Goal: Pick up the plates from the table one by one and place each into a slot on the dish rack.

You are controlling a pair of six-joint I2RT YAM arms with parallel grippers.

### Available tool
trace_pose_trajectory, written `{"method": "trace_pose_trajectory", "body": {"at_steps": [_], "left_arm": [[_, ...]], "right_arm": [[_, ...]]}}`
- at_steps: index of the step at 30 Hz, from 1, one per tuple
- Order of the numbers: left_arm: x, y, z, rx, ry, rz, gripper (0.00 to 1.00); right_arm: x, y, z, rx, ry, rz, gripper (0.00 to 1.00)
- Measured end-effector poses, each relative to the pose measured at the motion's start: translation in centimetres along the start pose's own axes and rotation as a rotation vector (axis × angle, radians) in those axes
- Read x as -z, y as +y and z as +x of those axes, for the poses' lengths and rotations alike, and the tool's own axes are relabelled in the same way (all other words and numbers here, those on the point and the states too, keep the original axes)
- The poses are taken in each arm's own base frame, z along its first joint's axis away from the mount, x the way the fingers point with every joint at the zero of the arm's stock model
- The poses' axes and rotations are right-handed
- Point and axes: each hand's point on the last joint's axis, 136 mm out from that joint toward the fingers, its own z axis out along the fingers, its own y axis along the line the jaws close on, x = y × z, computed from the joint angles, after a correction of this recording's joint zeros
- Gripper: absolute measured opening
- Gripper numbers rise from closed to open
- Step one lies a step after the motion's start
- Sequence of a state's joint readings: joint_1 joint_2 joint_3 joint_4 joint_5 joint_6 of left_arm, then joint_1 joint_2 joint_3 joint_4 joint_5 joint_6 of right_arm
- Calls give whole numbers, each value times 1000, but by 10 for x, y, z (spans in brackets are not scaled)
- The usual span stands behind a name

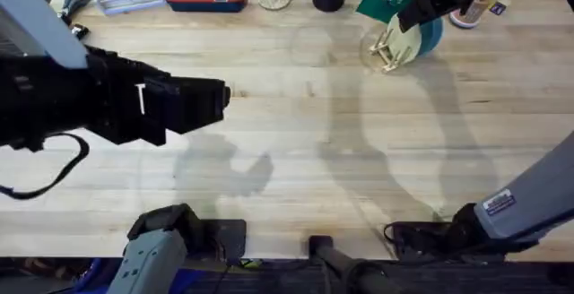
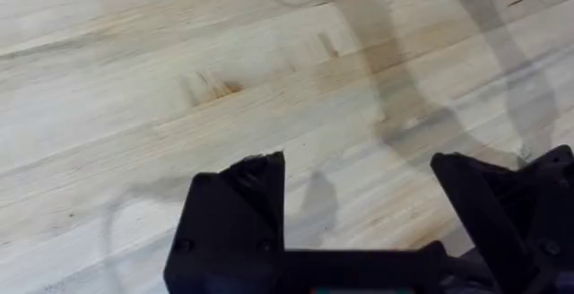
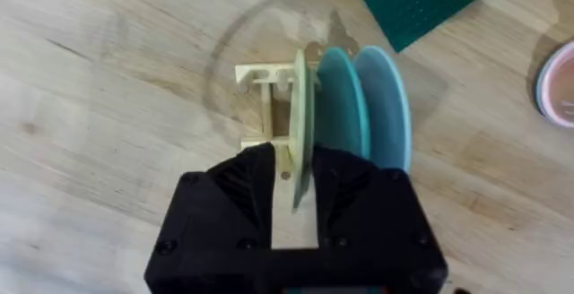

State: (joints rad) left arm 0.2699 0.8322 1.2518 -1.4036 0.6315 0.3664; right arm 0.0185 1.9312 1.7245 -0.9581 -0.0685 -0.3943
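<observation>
Overhead view: right gripper (image 1: 414, 14) at the dish rack (image 1: 386, 50) with a cream plate, far right side of the table (image 1: 296, 142).

Right wrist cam has the black fingers opening around the thin edge of the pale cream plate (image 3: 300, 119), which stands upright in the light-wood dish rack (image 3: 265, 106) right beside two teal plates (image 3: 359, 106) (all three smooth, matte, round discs on edge). Rack pegs are skinny pale sticks, and the tabletop is blond planks with streaky grain. The green studded brick board (image 3: 421, 3) lies flat just past the plates. The left gripper (image 2: 354, 213) is over bare wood on the left side, chunky black jaws spread wide with nothing between them. A white label sits on the right arm's grey link (image 1: 499, 203), print too small to read.
</observation>
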Motion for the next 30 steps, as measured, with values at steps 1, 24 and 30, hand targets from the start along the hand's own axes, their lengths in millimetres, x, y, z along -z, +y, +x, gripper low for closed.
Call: {"method": "trace_pose_trajectory", "body": {"at_steps": [1, 24, 30], "left_arm": [[0, 0, 0, 0, 0, 0, 993], [0, 0, 0, 0, 0, 0, 993], [0, 0, 0, 0, 0, 0, 994]], "right_arm": [[0, 0, 0, 0, 0, 0, 261], [118, 17, 11, 18, -156, 65, 681], [156, 32, 36, 23, -163, 69, 992]]}}
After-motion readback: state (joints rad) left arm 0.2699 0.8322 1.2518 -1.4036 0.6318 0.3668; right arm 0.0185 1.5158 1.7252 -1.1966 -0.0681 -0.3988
